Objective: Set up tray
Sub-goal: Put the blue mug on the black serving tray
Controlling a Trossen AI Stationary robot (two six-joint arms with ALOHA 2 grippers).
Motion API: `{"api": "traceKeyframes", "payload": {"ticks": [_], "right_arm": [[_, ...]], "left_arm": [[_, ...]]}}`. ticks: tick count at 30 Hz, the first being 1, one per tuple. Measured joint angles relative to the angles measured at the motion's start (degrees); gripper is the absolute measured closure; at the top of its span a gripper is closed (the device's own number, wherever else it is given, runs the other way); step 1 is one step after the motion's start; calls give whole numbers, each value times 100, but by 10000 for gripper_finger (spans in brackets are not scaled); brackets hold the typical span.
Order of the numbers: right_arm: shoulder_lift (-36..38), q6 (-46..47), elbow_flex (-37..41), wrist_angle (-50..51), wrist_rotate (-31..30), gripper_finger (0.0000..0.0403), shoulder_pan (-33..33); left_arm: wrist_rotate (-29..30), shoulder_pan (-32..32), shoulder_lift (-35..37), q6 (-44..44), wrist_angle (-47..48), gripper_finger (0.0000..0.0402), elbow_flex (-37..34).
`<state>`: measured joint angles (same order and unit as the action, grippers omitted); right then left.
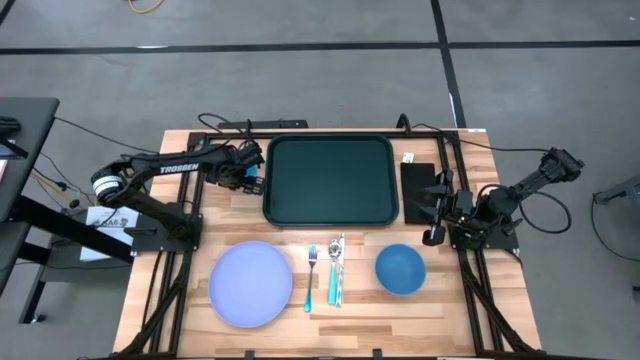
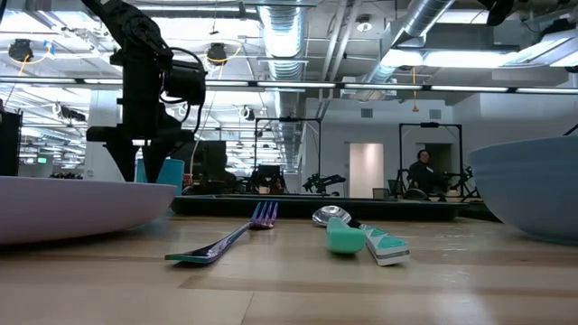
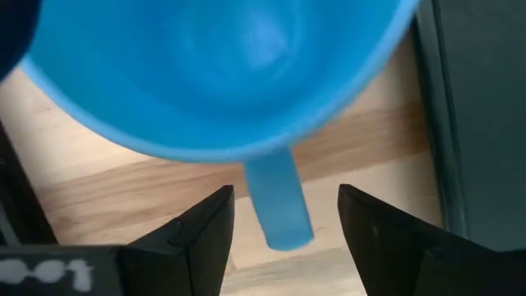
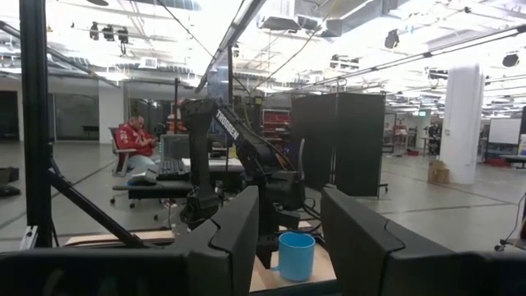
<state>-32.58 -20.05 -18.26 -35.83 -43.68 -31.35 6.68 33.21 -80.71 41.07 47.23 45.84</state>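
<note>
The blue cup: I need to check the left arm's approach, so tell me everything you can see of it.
The blue cup is a light blue, plastic-looking mug with a straight handle. It stands upright on the wooden table, just left of the green tray. Its inside looks empty. The left gripper hangs directly above it, fingers open, one on either side of the handle, not gripping. Whether the cup touches the tray is not visible.

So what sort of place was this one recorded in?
Probably a large open robotics lab or workshop, not a home: exposed ceiling ducts and strip lights overhead, a bare concrete floor with tape lines, and a seated person at a workstation beyond the wooden table.
</note>
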Motion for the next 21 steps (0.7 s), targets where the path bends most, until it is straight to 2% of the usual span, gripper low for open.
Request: {"api": "traceKeyframes", "payload": {"ticks": [8,21], "right_arm": [[0,0,0,2,-4,280,0],[-1,0,0,2,-9,280,2]], "left_arm": [[-351,2,0,-106,38,195,2],[-30,21,2,-88,25,195,4]]}}
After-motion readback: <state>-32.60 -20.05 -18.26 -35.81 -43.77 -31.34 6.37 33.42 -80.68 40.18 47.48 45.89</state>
